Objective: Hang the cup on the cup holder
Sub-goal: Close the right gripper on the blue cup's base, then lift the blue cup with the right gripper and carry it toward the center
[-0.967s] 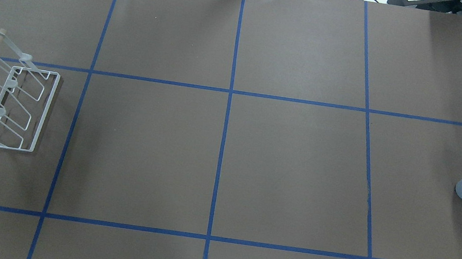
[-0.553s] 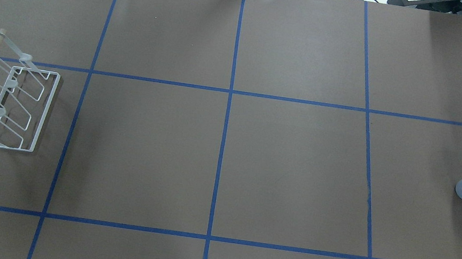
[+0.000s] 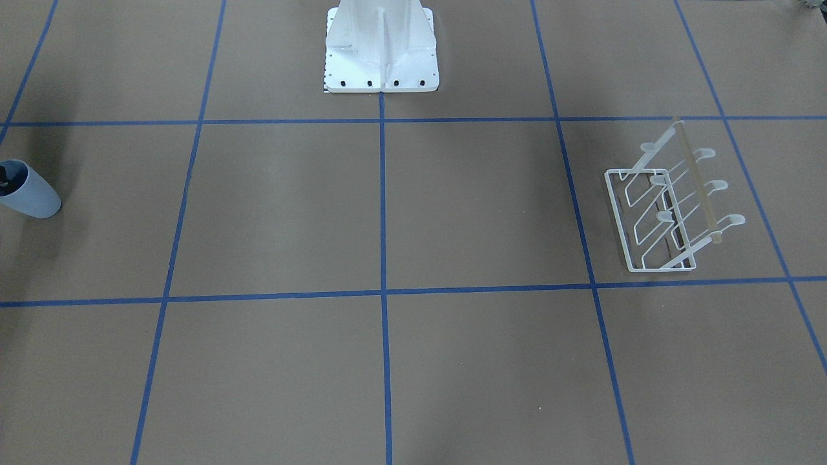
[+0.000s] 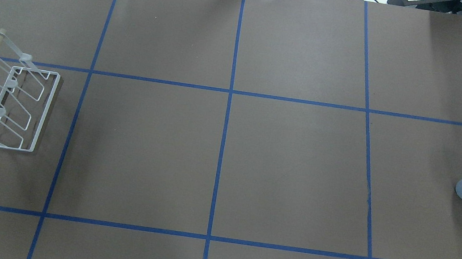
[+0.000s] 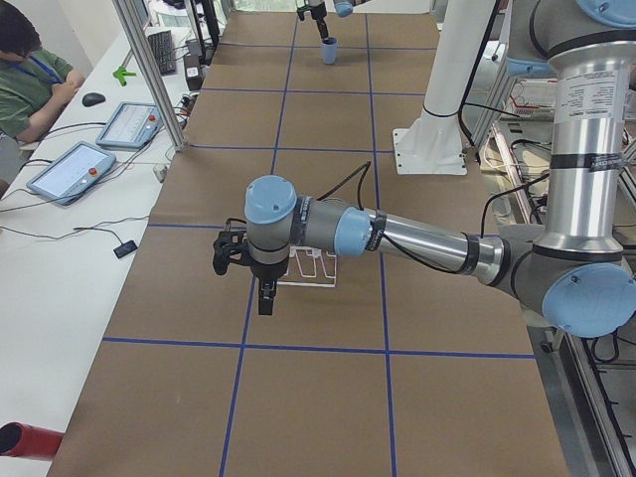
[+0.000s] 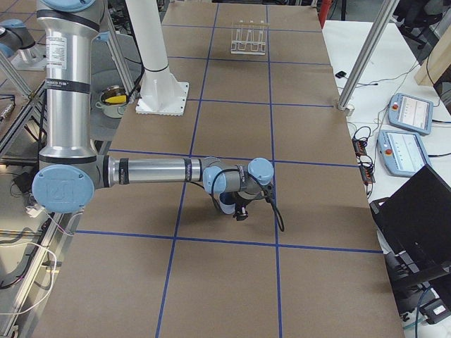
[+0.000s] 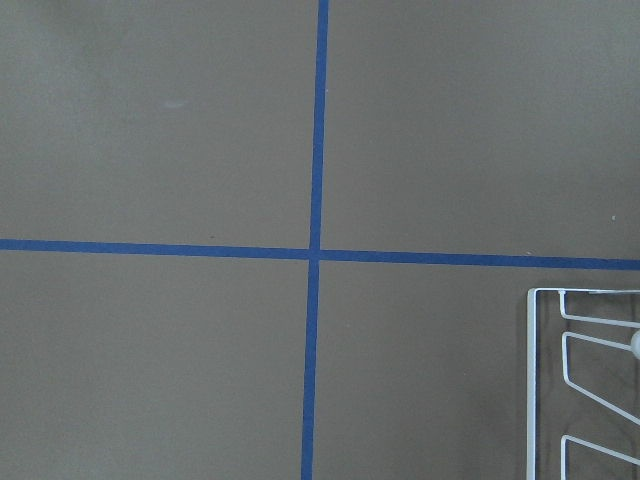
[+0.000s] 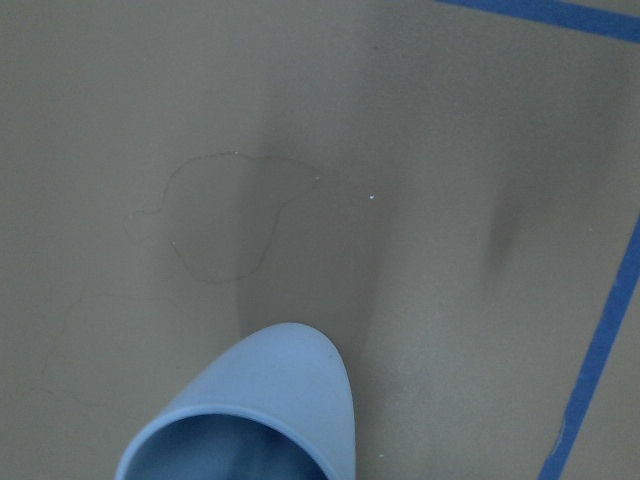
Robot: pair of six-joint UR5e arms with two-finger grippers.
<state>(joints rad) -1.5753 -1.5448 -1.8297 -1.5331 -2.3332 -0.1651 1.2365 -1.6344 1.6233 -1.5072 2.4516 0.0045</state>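
The light is even and soft and comes from above, so the brown table [image 4: 289,165] looks flat and has no glare. Beyond its far edge the overhead view burns out to white. The cup [image 3: 32,194] throws a wide, blurred shadow on the paper beside it. The cup holder [image 4: 45,112] throws only a thin dark one along its base. In my right wrist camera the cup's rim is unsharp. The side views are bright, with shine on the metal tube of my left arm [image 5: 417,243].
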